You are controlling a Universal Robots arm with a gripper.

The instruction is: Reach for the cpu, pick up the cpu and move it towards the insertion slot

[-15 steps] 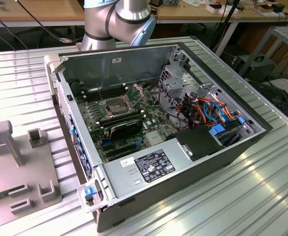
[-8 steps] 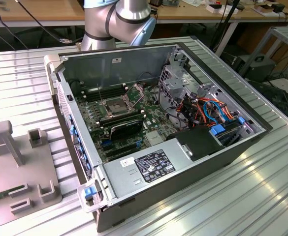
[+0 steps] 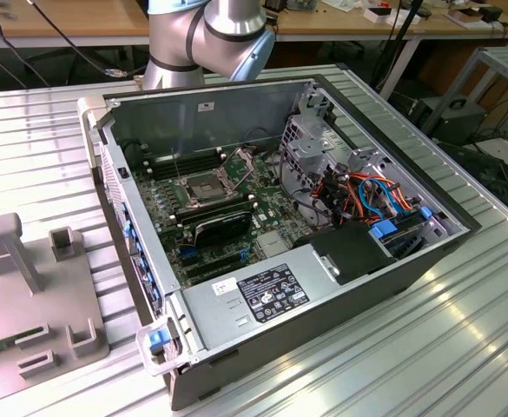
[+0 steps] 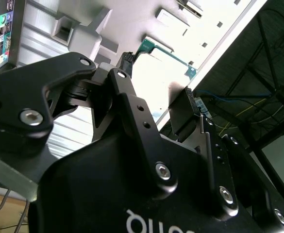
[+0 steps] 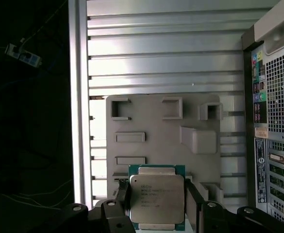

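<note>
Black two-fingered gripper (image 5: 156, 201) pinches the flat square silvery cpu (image 5: 156, 196) by two opposite edges, lifted above the grey plastic fixture plate (image 5: 151, 126) on the ribbed aluminium tabletop (image 5: 166, 58). Silver-framed square insertion slot (image 3: 203, 188) sits inside the open computer case (image 3: 323, 295).

The tool (image 5: 157, 201) holds the cpu (image 5: 157, 198) clamped between its two fingers (image 5: 121, 200), one on each side.
</note>
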